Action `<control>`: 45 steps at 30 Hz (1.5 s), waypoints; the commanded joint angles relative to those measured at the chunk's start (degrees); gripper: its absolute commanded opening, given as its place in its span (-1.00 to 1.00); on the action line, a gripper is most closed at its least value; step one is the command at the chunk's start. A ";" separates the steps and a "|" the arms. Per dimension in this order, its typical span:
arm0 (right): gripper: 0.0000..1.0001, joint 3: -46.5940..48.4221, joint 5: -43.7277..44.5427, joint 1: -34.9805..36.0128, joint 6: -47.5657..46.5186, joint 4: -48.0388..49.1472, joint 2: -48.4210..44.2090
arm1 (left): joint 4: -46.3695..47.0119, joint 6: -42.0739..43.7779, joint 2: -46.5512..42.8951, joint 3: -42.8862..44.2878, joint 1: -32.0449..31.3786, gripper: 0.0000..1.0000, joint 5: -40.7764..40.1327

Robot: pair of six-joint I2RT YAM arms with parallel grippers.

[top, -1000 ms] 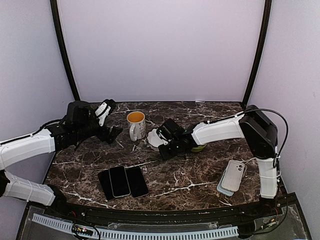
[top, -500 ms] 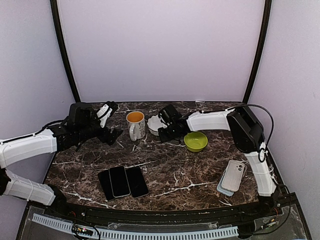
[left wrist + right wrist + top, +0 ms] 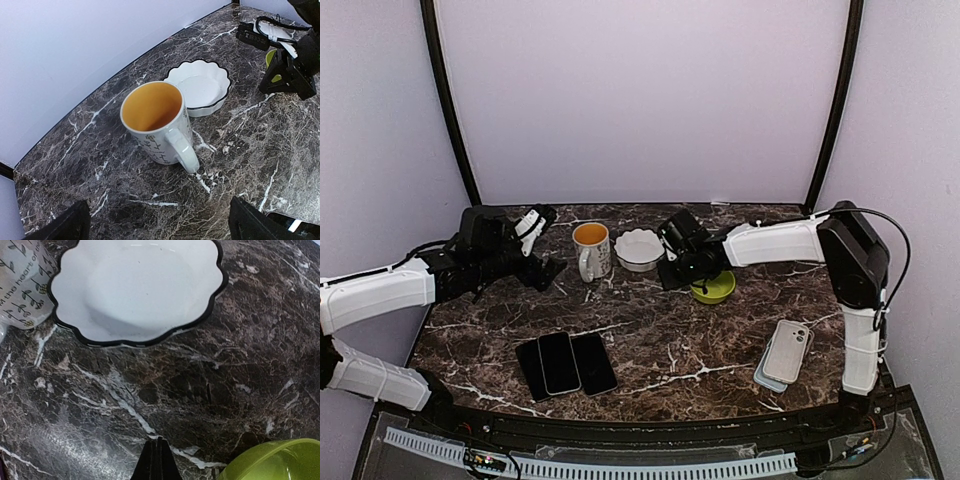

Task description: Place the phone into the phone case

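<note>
Looking at phones [image 3: 560,362] lying side by side on the worktop [image 3: 720,340], near left, with the cases [image 3: 785,352] stacked well apart at near right. Got the left gripper [image 3: 542,245] spread wide beside the mug [image 3: 591,248], right gripper [image 3: 159,457] clamped tight, empty, between dish [image 3: 135,285] and bowl [image 3: 275,460].

Item: mug [image 3: 22,287], white side, seen in right wrist view at frame edge.
- Printed line, cut off at start: "m the heart of". Leaf sprigs around lettering.
- Left wrist view: same mug's print shows as dark marks only, illegible.
</note>
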 commanded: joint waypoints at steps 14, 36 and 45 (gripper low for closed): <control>-1.00 -5.05 9.32 -0.15 2.32 -3.49 -0.09 | 0.79 0.40 -0.02 -0.57 -0.17 0.97 0.57; -1.00 -14.75 11.57 -16.28 0.62 2.49 -6.43 | 0.79 0.49 0.96 -0.68 -0.16 0.97 0.91; -1.00 -12.25 11.67 -18.76 -2.53 -3.70 -8.35 | 0.70 0.62 1.40 -0.56 -0.19 0.98 0.86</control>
